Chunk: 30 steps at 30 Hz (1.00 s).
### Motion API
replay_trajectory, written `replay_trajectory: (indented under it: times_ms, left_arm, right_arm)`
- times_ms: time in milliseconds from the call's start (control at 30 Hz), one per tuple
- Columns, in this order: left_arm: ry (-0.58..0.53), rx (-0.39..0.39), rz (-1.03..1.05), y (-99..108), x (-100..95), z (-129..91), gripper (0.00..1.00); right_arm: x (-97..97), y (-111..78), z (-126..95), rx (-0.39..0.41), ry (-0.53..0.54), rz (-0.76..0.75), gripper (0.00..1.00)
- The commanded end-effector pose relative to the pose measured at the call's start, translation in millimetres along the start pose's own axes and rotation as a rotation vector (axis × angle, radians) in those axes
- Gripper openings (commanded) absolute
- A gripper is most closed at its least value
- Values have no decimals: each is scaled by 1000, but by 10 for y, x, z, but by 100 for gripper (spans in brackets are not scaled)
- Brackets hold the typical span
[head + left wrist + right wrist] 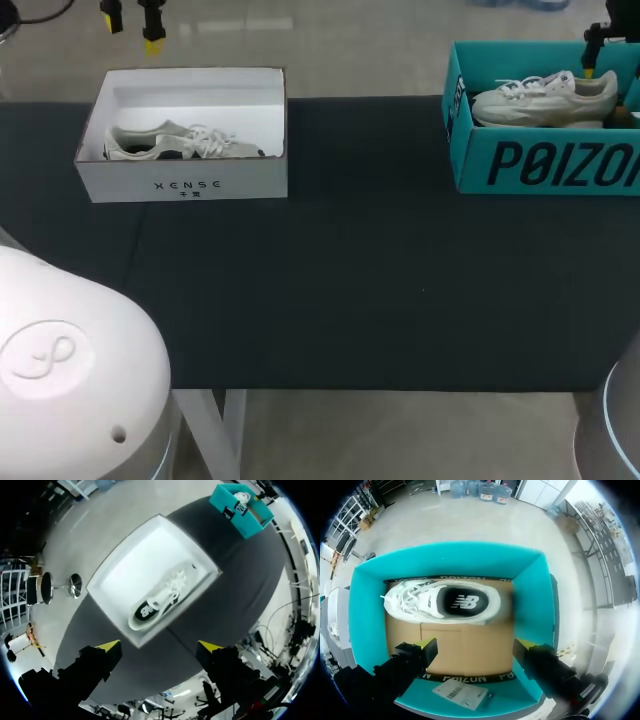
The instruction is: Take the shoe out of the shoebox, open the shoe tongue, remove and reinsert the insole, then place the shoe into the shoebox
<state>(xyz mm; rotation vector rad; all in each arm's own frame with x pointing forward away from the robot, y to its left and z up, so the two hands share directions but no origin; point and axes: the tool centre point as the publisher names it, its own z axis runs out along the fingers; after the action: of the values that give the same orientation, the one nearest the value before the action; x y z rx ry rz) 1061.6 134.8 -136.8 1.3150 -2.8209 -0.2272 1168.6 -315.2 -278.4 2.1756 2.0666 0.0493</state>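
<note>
A white shoebox [182, 186] stands at the table's back left with a grey-and-white shoe [180, 143] lying in it. A teal shoebox [540, 165] at the back right holds a white shoe [545, 97]. My left gripper [131, 30] hangs open high over the white box; in the left wrist view the gripper [159, 645] looks down on that box [125, 565] and its shoe [160, 600]. My right gripper [592, 62] hangs open above the teal box. In the right wrist view, the gripper [475, 643] is over the box's brown floor, and the white shoe [442, 601] lies ahead of it.
A black cloth [350, 290] covers the table between and in front of the two boxes. A white paper tag [460, 694] lies on the teal box [445, 560] by its near wall. The teal box [240, 510] also shows far off in the left wrist view.
</note>
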Motion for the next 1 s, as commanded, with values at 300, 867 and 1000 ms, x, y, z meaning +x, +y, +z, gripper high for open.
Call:
replay_trajectory:
  times_ms: [300,867,1000]
  left_arm:
    - [-16,29,-109,5,116,71,100]
    - [60,58,-363,38,217,138,100]
    - [47,53,-367,32,232,126,100]
  right_arm:
    - [-106,245,254,23,-21,-11,100]
    - [-188,533,585,20,-20,63,100]
    - [-236,566,678,20,-14,80,100]
